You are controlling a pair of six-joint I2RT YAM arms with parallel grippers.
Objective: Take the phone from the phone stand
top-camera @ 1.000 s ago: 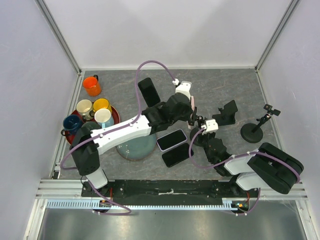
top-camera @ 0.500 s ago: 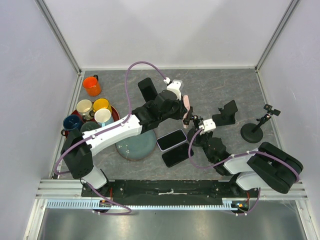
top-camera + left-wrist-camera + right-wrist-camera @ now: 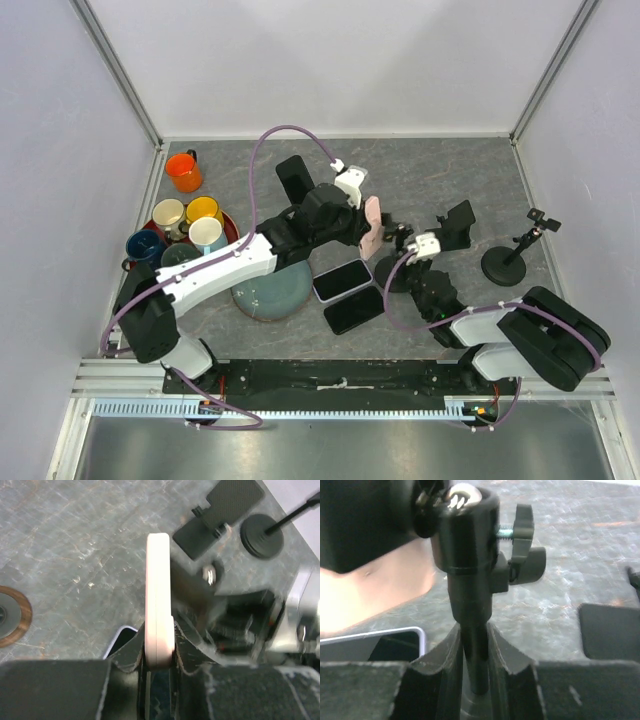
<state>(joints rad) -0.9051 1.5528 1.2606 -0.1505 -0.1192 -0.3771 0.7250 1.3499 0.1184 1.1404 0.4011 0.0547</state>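
My left gripper (image 3: 362, 226) is shut on the lower edge of a pink phone (image 3: 372, 224), held upright on its edge. In the left wrist view the phone (image 3: 159, 595) rises from between the jaws of the left gripper (image 3: 159, 652). The black phone stand (image 3: 398, 250) stands just right of the phone; I cannot tell if they touch. My right gripper (image 3: 408, 272) is shut on the stand's post. In the right wrist view the right gripper (image 3: 474, 655) grips the post (image 3: 472, 625), with the phone (image 3: 375, 595) at the left behind the stand's head.
Two dark phones (image 3: 343, 279) (image 3: 354, 309) lie flat in front of the stand, and another (image 3: 297, 183) lies behind the left arm. A teal bowl (image 3: 272, 292), a tray of mugs (image 3: 231, 226) and an orange mug (image 3: 183, 171) are left. Two more stands (image 3: 452, 228) (image 3: 512, 258) are right.
My left gripper has moved left and slightly nearer with the pink phone, away from the stand's head. My right gripper has stayed on the post, shifting slightly right.
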